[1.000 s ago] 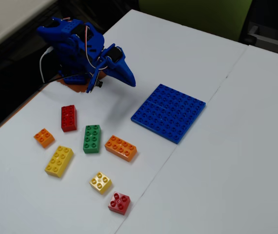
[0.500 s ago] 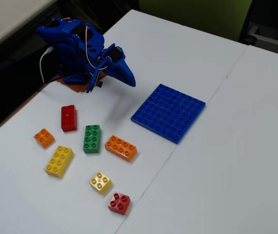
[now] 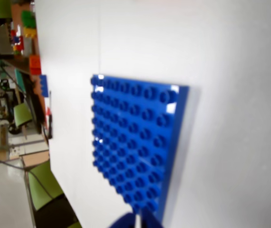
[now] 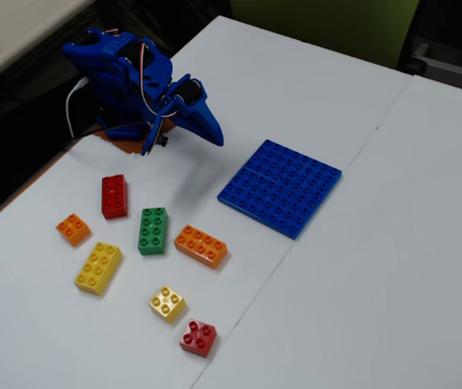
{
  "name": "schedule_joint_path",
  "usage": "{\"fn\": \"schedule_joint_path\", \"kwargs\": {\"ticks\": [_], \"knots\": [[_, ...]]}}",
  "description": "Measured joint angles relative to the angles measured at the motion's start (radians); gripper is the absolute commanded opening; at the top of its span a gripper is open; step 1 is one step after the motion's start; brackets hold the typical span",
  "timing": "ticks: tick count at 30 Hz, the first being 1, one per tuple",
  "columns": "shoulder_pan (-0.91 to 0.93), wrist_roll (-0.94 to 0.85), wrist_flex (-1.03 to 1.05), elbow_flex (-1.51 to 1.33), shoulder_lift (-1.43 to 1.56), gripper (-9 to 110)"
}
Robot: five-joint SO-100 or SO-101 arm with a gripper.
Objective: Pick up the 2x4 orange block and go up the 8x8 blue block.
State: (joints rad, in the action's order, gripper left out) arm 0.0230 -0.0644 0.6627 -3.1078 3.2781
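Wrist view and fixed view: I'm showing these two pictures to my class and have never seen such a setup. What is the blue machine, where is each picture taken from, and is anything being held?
The blue machine is a small robot arm, folded at the table's edge. Its tool holds nothing; whether it is open is unclear. The fixed view looks down from beside the table. The wrist view rides on the arm and shows mostly the 8x8 blue block. Bricks lie on the table: the 2x4 orange block, a green brick, a red brick, a yellow brick and three small square bricks.

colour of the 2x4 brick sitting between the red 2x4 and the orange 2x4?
Green, clearest in the fixed view.
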Motion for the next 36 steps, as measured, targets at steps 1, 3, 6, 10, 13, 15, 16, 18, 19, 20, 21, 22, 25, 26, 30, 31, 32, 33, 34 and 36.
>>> {"fn": "schedule_joint_path", "kwargs": {"ticks": [1, 3, 6, 10, 13, 15, 16, 18, 19, 20, 21, 22, 25, 26, 30, 31, 32, 33, 34, 36], "knots": [[0.0, 0.0, 0.0, 0.0, 0.0, 0], [-0.002, -0.029, 0.0, 0.0, 0.0, 1], [-0.002, -0.253, -0.003, 0.0, 0.0, 0], [-0.002, -0.575, -0.057, 0.0, 0.0, 0], [-0.006, -0.767, -0.06, 0.003, 0.0, 3], [-0.025, -0.904, -0.069, 0.003, 0.0, 5], [-0.032, -0.956, -0.074, 0.003, 0.0, 5], [-0.048, -1.046, -0.075, 0.003, 0.0, 7], [-0.052, -1.1, -0.075, 0.003, 0.0, 8], [-0.054, -1.155, -0.069, 0.003, 0.0, 8], [-0.054, -1.213, -0.054, 0.005, 0.0, 9], [-0.054, -1.273, -0.034, 0.009, 0.0, 10], [-0.051, -1.443, 0.083, 0.044, 0.0, 14], [-0.048, -1.489, 0.127, 0.061, 0.0, 15], [0.0, -1.608, 0.281, 0.127, 0.0, 19], [0.003, -1.618, 0.29, 0.141, 0.0, 19], [0.003, -1.624, 0.291, 0.152, 0.0, 20], [0.003, -1.629, 0.291, 0.172, -0.008, 20], [0.005, -1.632, 0.291, 0.201, -0.029, 20], [0.006, -1.632, 0.31, 0.285, -0.115, 20]]}}
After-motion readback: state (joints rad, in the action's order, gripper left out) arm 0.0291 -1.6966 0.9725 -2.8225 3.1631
